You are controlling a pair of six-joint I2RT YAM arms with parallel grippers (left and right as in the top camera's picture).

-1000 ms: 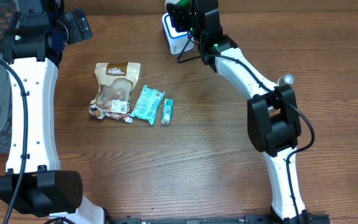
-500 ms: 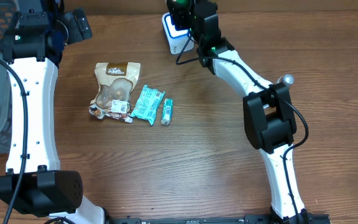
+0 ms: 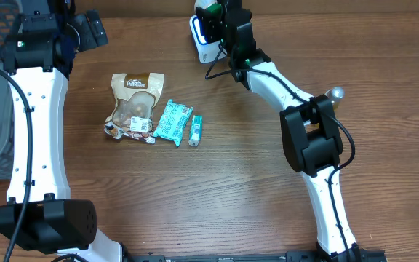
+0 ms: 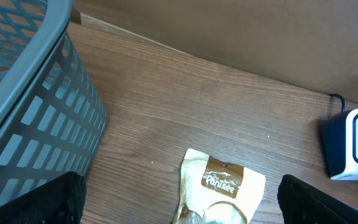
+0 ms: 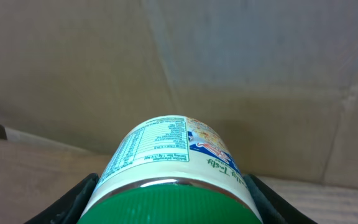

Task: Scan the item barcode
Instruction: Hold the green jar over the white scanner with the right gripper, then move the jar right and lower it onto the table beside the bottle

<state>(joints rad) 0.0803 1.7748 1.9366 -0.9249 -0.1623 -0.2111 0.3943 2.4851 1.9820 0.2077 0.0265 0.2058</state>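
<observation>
Now the right gripper [image 3: 220, 20] clamps the green-lidded bottle [image 5: 169, 158] just above the white scanner [image 3: 199, 42] — arm and bottle have come down a little over the last second. Beside the grey basket [image 4: 36, 112], the left gripper [image 3: 92, 30] hangs wide open and empty — unmoved, like the snack pouch [image 3: 133, 102].

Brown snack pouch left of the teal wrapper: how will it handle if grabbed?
The brown snack pouch looks crinkled and lumpy, so probably floppy, sagging from a pinch. It lies flat, so unlikely to roll. The teal wrapper lies close against it and might get dragged along.
</observation>
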